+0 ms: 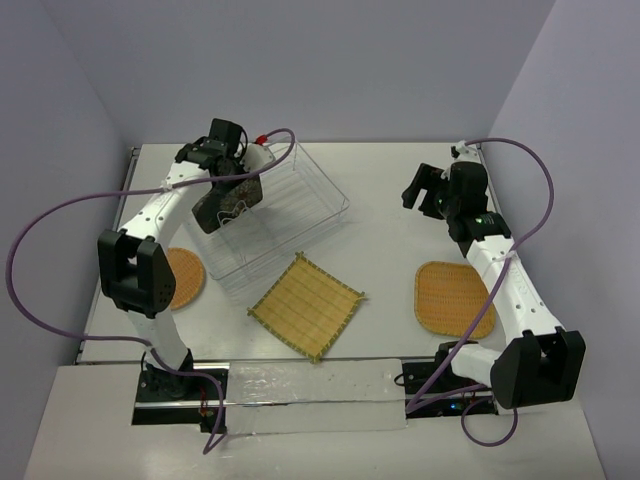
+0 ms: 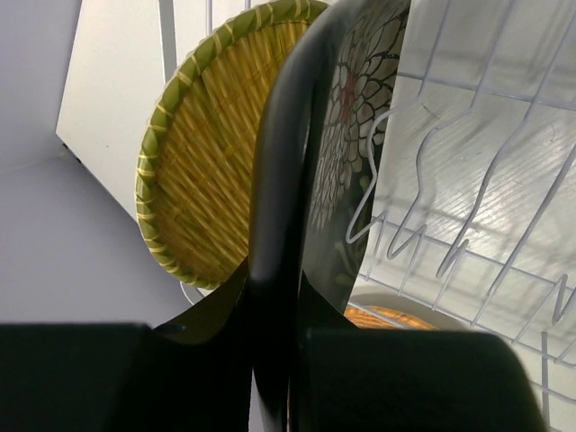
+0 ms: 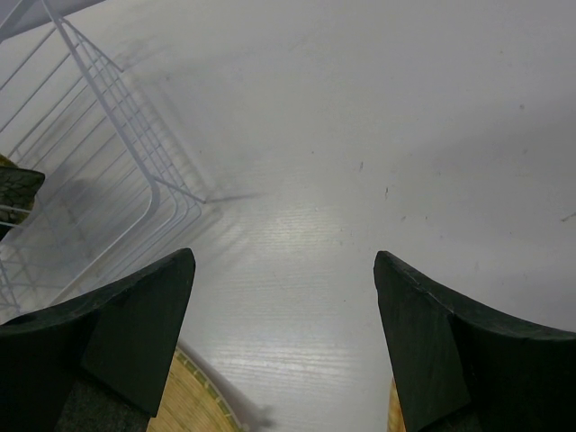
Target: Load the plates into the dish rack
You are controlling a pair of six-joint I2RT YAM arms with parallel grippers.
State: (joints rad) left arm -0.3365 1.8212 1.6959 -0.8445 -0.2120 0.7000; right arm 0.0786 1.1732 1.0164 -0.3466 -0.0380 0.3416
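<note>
Top view: left gripper [image 1: 236, 182] clamped on black flowered plate [image 1: 222, 208], plate tilted over left end of dish rack [image 1: 300, 200].
Left wrist view alone shows: same plate edge-on between fingers, round woven plate [image 2: 193, 171] upright just behind it, rack wires beside.
Right gripper [image 1: 422, 195]: jaws wide, empty; its wrist view shows bare table [image 3: 378, 135], rack corner.
Lying on table: yellow bamboo plate [image 1: 306, 305], round orange plate [image 1: 186, 278], rounded-square orange plate [image 1: 455, 298].

The left arm [image 1: 160, 205] reaches forward with its elbow raised. The left gripper [image 1: 232, 182] points down, its jaws closed narrowly on the edge of the black flowered plate [image 2: 346, 135] standing between them. The right arm [image 1: 510, 285] stretches forward, and the right gripper [image 3: 283, 270] tilts downward with its jaws spread wide.
</note>
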